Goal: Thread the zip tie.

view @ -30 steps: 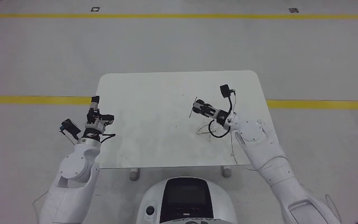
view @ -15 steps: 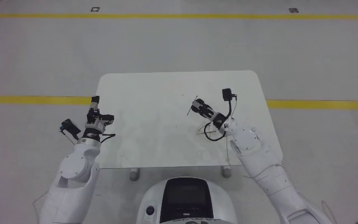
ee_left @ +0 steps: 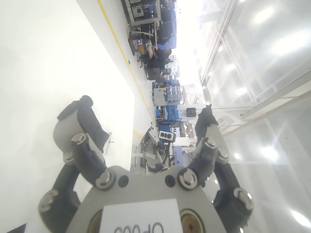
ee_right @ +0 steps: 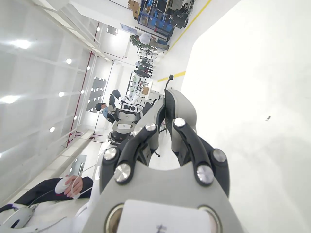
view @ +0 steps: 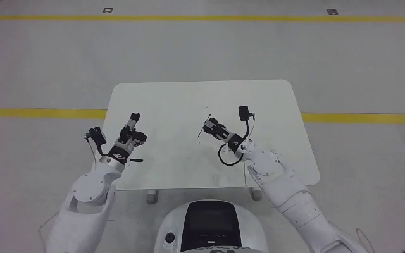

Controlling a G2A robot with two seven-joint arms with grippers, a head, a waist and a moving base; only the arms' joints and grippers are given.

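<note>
Zip tie: thin black strip, one end poking out past the fingertips. Clamped in right pincer, closed narrow on it, held above middle of white tabletop, slightly to the right. Left pincer: spread wide, over near-left part of tabletop, well apart from right pincer. Small dark speck lying on tabletop.

White table, open tabletop between left gripper near 9 o'clock edge and right gripper near centre, zip tie crosswise at its tip bars that lane, 12 o'clock half free, right forearm covers 5 o'clock.
</note>
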